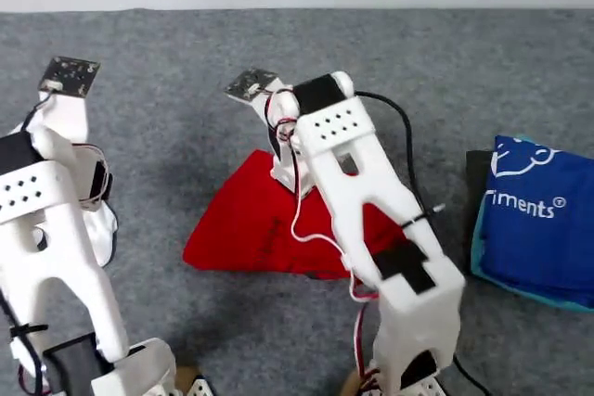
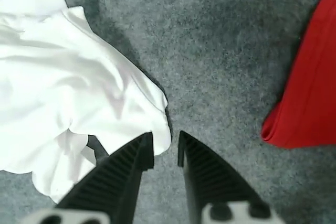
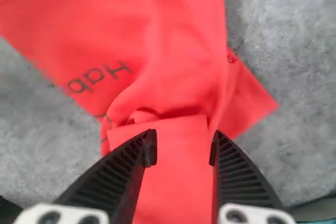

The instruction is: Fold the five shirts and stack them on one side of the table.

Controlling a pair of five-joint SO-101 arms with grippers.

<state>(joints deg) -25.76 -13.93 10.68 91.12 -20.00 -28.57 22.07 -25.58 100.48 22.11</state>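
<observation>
Red shirt point(image 1: 246, 220) at middle of bench point(image 1: 445, 62); white shirt point(image 2: 68, 93) beside left jaws.
High: right arm arched over red cloth, blue shirt point(image 1: 538, 220) near right edge, bare grey between. Left wrist: left jaws narrowly parted above bare bench. Right wrist: right jaws part open over red fold.

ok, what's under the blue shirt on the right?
Under the blue shirt, a teal layer peeks out along its left and lower edges, and dark fabric shows at its upper left corner. The rest is covered, so their extent and fold cannot be seen.
</observation>
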